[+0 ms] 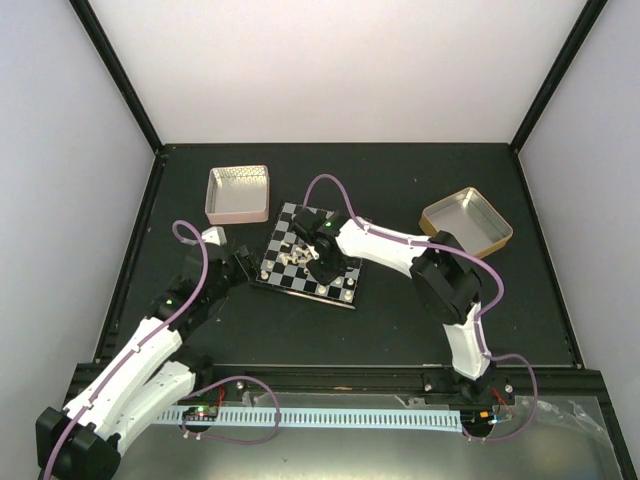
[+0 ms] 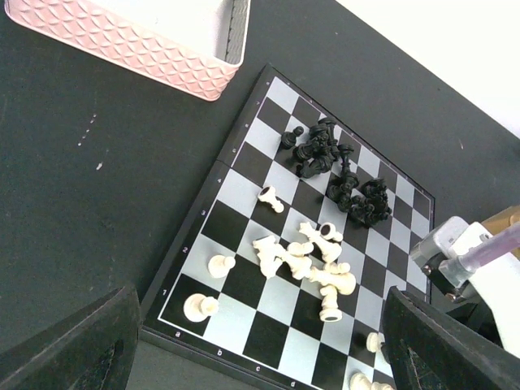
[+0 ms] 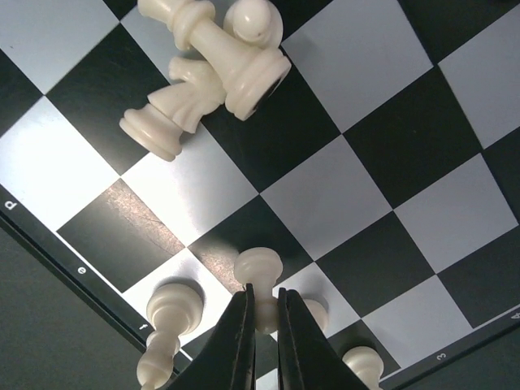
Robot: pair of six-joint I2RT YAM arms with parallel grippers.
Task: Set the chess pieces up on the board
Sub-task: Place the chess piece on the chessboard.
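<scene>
Cream and black glossy chess pieces (image 2: 301,260) lie tumbled on the flat checkered board (image 2: 244,207) on our matte bench (image 2: 97,203). We see our right tool (image 3: 265,292) pinching a round-headed pawn (image 3: 258,265), while our left tool (image 2: 260,325) gapes wide.

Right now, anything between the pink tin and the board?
No. Only bare black table separates the pink tin from the board. The left wrist view shows it best, and the top view agrees.

From high behind the near edge, the top camera looks down over the whole table (image 1: 400,330), the left wrist camera eyes the board (image 2: 244,284) slantwise from nearby, and the right wrist camera hangs close over one edge of that same board.
</scene>
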